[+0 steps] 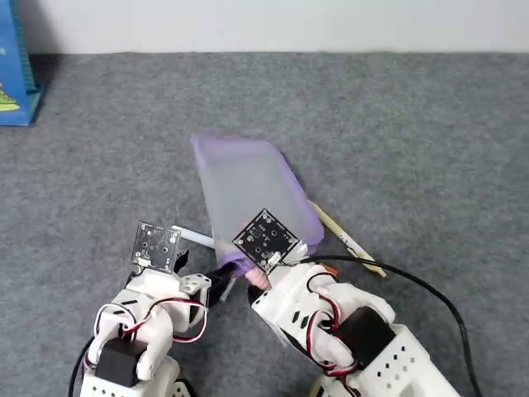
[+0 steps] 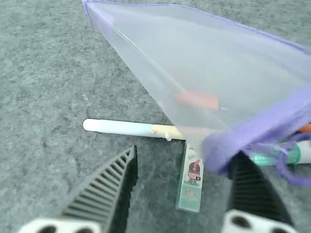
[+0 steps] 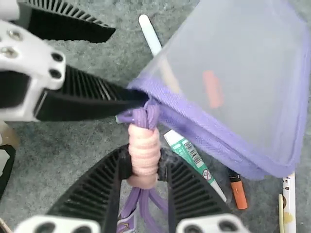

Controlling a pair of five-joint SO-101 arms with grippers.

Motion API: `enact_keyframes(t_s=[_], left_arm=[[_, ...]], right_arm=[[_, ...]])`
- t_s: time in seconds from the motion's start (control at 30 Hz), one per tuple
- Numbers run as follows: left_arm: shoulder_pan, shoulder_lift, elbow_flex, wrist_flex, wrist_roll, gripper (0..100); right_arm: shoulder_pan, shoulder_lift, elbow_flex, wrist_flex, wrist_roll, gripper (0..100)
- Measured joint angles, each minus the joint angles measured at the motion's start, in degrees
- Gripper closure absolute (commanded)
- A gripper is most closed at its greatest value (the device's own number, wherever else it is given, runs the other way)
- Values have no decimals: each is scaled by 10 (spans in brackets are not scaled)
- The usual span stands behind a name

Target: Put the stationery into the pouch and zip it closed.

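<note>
Pouch (image 1: 248, 190) lies mid-table, zip end at six o'clock. Your right gripper (image 3: 144, 154) pinches its pink zip pull (image 3: 143, 141); left gripper (image 2: 185, 156) gapes wide beside. White pen (image 2: 121, 127) lies outside; tug the zip next.

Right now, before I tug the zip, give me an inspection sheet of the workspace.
Surface: grey carpet.
Job's things: pouch; white pen, green pen, orange marker and pencil on the carpet, outside it.
Clutter: nothing seen.
Grippers: left gripper open at the pouch corner; right gripper shut on the pink pull.
Cables: black cable above the carpet.
Surroundings: blue box, white wall.
</note>
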Motion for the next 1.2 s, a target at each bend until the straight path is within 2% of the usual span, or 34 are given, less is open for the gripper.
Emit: enact_keyframes(t_s=[0.13,0.57,0.9,1.2], left_arm=[[0,-1,0,-22,0,987],[1,-1,0,-32,9,987],[1,-1,0,-32,25,987],[1,-1,0,-32,25,987]], right_arm=[[-1,0,0,0,0,991],[3,0,-1,11,4,991],[140,-8,-36,70,67,991],[243,-8,-41,78,98,991]])
